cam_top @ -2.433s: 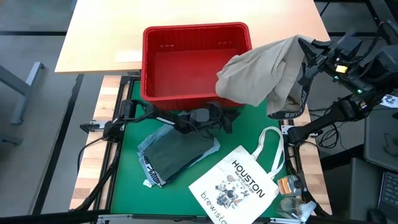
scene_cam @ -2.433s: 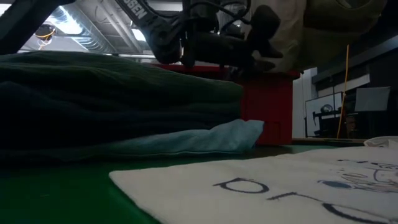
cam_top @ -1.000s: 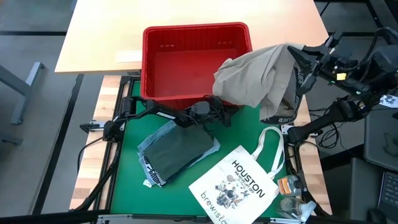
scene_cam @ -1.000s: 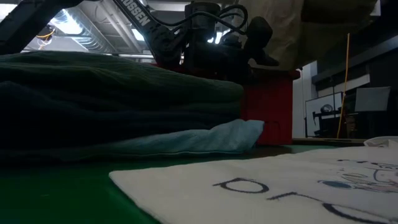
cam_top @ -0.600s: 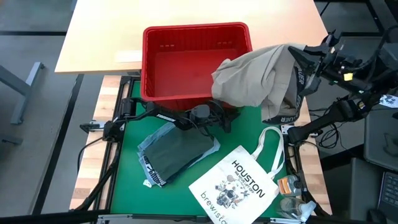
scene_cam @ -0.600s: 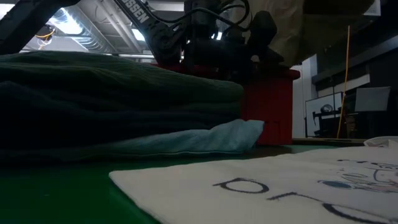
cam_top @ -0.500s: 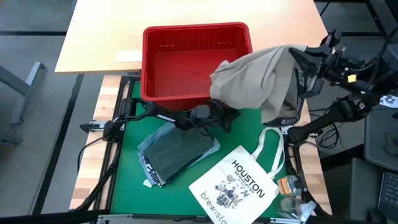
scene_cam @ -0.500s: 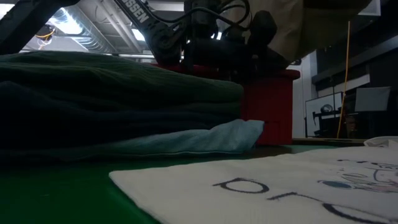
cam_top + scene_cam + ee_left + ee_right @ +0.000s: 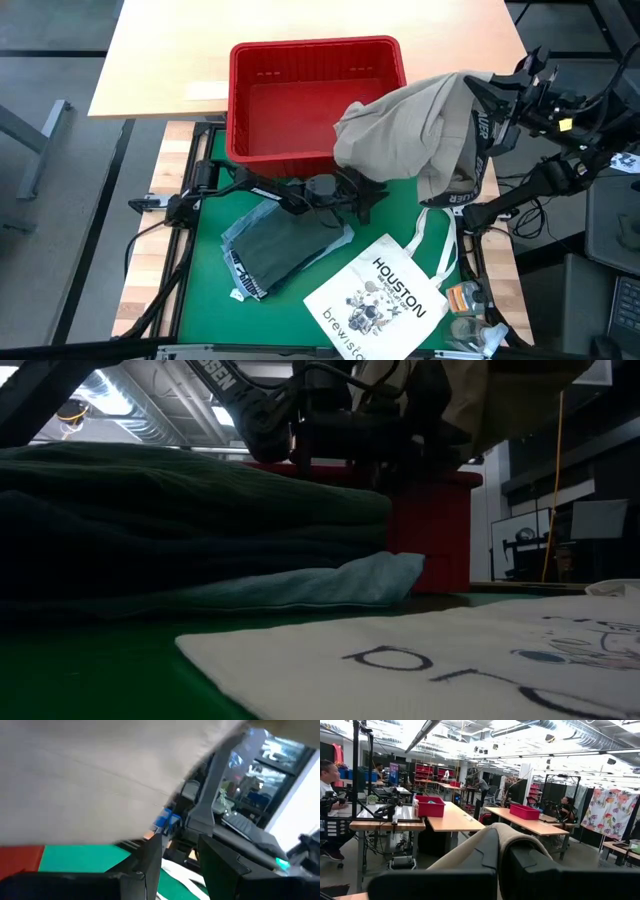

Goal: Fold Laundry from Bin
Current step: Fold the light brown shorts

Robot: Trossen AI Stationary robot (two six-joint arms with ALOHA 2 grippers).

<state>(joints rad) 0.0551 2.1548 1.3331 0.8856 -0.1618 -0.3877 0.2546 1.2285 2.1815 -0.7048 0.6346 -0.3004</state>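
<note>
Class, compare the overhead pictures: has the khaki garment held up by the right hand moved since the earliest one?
Yes. The khaki garment has swung leftward, farther over the red bin, whose position is unchanged; the right hand is clamped on it.

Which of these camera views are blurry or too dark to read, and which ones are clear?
High view: evenly lit and sharp, the HOUSTON tote bag print legible. Low view: backlit, the folded dark green garment and the arm above nearly silhouettes, the tote's near edge out of focus. Left wrist view: soft, the khaki garment a featureless blur across the upper left. Right wrist view: the bright room crisp, the near fingers dark.
</note>
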